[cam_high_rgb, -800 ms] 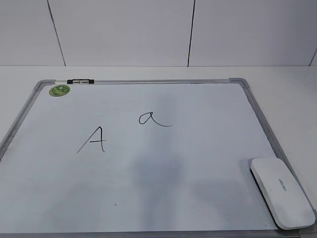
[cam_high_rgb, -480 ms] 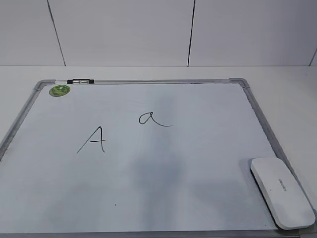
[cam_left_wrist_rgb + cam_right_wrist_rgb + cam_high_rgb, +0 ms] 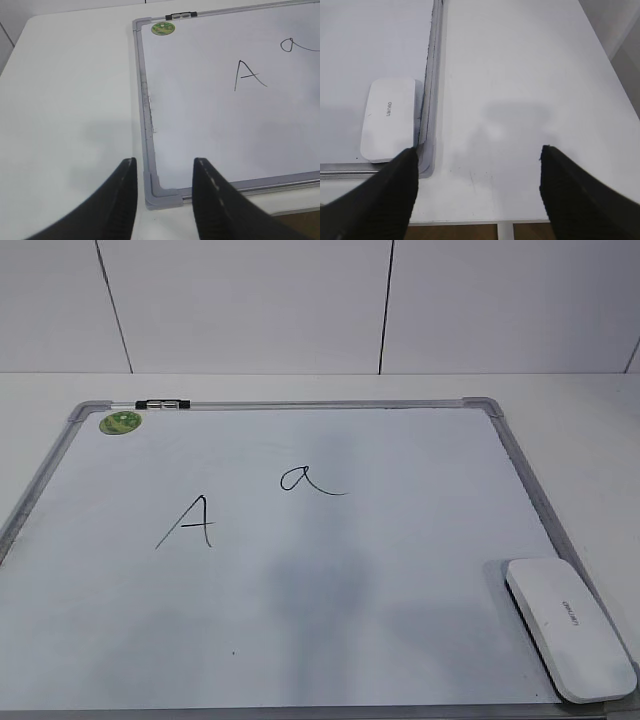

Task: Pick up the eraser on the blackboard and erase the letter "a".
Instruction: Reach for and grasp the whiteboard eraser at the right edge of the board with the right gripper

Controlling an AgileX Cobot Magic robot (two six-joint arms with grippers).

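The white eraser (image 3: 569, 627) lies flat in the near right corner of the blackboard (image 3: 505, 445), its grey logo facing up. The cursive letter "a" (image 3: 310, 480) is drawn near the board's middle, right of a capital "A" (image 3: 190, 523). Neither arm shows in the exterior view. In the left wrist view my left gripper (image 3: 164, 165) hangs open and empty over the board's near left corner (image 3: 162, 190). The right wrist view has my right gripper (image 3: 477, 152) wide open above bare table, with the eraser (image 3: 389, 120) just left of its left finger.
A small black-and-silver marker (image 3: 162, 404) rests on the board's far frame beside a round green sticker (image 3: 120, 422). White table (image 3: 520, 75) lies to the right of the board. The table's front edge (image 3: 480, 220) runs just under the right gripper.
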